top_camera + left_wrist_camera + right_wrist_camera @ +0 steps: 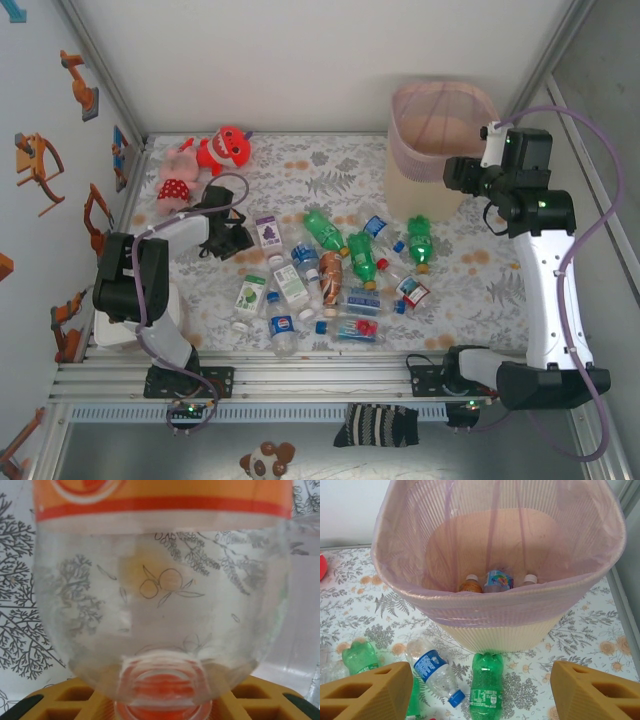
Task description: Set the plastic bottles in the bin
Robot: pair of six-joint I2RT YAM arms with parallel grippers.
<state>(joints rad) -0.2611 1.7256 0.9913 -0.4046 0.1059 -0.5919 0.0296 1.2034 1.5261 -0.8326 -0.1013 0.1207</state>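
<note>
Clear plastic with an orange label: this bottle is in the left tool, jaws closing on it near the red-capped neck. Cannot tell whether it is off the worktop.

Right tool: jaws wide apart, nothing between them, facing the bin at the far right. Three bottles lie inside.

Loose pile lies mid-worktop, between the left tool and the bin. Plush toys are just beyond the left tool.

Notes for the step:
- The grip looks to be at one end, so expect the body to sag or swing. Lift straight up and slowly.
- Carry high over the pile so nothing gets knocked.
- The bin rim is tall, so clear it before moving in.
- Release over the middle of the opening, not the mesh edge.
- The right arm stands beside the bin. Risk of a clash, so approach from the bin's left side.
</note>
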